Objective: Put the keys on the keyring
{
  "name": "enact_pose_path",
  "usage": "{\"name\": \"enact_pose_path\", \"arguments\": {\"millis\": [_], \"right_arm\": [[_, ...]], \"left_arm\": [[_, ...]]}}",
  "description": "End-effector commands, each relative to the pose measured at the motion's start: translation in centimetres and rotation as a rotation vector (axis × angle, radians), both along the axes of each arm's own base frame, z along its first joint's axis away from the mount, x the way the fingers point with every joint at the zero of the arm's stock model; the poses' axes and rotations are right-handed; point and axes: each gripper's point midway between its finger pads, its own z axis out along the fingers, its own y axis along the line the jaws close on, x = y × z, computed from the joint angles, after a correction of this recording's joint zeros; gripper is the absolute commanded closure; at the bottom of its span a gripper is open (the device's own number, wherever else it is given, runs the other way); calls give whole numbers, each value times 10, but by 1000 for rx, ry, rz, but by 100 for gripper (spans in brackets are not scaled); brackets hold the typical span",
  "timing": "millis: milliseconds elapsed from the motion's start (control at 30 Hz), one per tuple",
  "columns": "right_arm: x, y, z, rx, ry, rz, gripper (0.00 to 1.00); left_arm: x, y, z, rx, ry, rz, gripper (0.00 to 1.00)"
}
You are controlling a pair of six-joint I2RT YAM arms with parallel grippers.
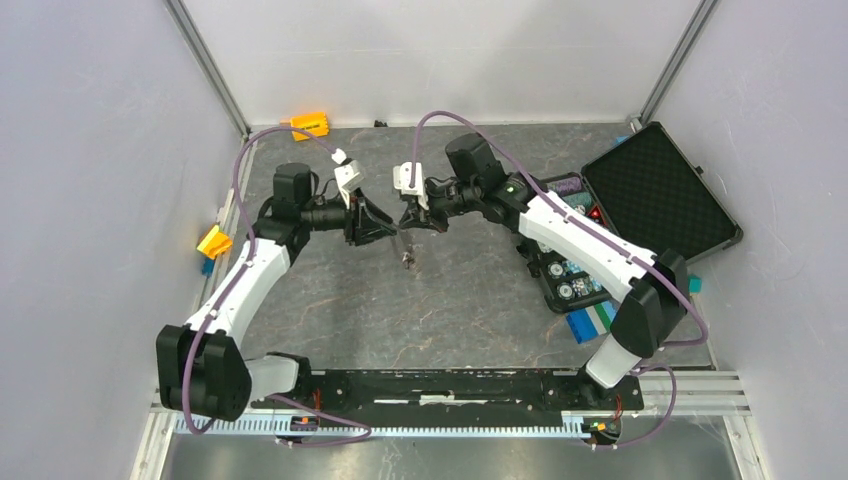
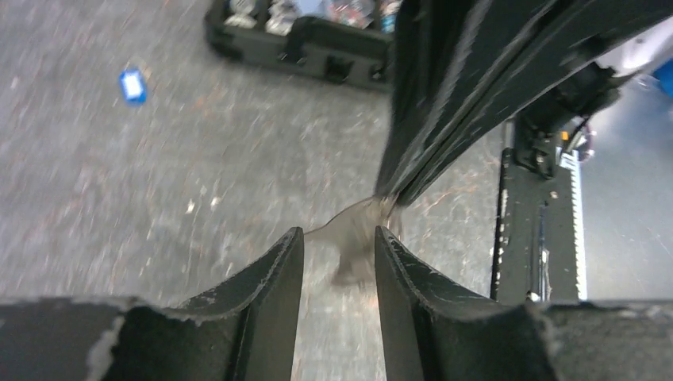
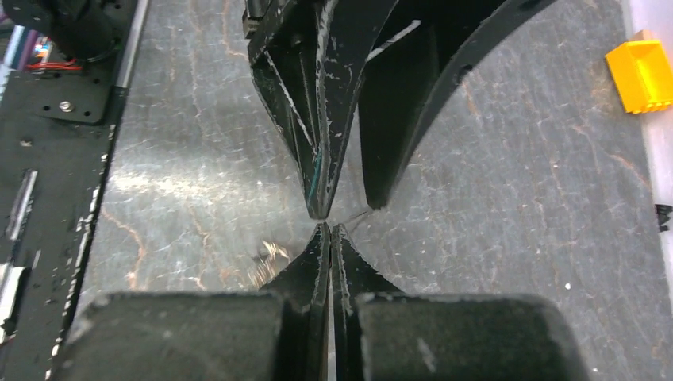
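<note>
Mottled grey table (image 1: 450, 310), black case (image 1: 655, 190)

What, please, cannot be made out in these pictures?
- Left wrist: the grey thing at the right tool's tips is motion-blurred; keyring or key, unclear.
- Right wrist: a bright blur sits beside the shut right tool; its own fingers hide any grip.
- Top external: the dangling piece below the two tools is too small to name.

The left arm (image 1: 245, 285) and right arm (image 1: 580, 240) are clad in white shells and linked by black joints. A purple cable (image 1: 237, 180) is run along each. A green light (image 1: 511, 187) is lit on the right one. The black gripper fingers (image 2: 274, 274) are scuffed pale along their edges.
</note>
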Motion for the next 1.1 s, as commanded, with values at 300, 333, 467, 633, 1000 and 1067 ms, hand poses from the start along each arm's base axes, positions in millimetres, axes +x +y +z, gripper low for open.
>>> {"name": "enact_pose_path", "arguments": {"millis": [300, 333, 467, 633, 1000, 1067], "right_arm": [[-20, -17, 22, 145, 141, 60, 100], [-20, -17, 21, 147, 145, 60, 100], [-18, -17, 22, 157, 158, 55, 100], [-15, -19, 26, 180, 181, 51, 100], [-18, -22, 24, 211, 224, 58, 100], [-19, -22, 24, 213, 226, 59, 100]], "left_arm": [[-33, -42, 38, -70, -155, -227, 61], [-34, -44, 37, -69, -169, -239, 61], [-36, -47, 31, -61, -236, -289, 61], [-34, -48, 24, -41, -327, -321, 64], [-33, -51, 27, -52, -413, -322, 79], [-31, -53, 31, -67, -429, -311, 82]]}}
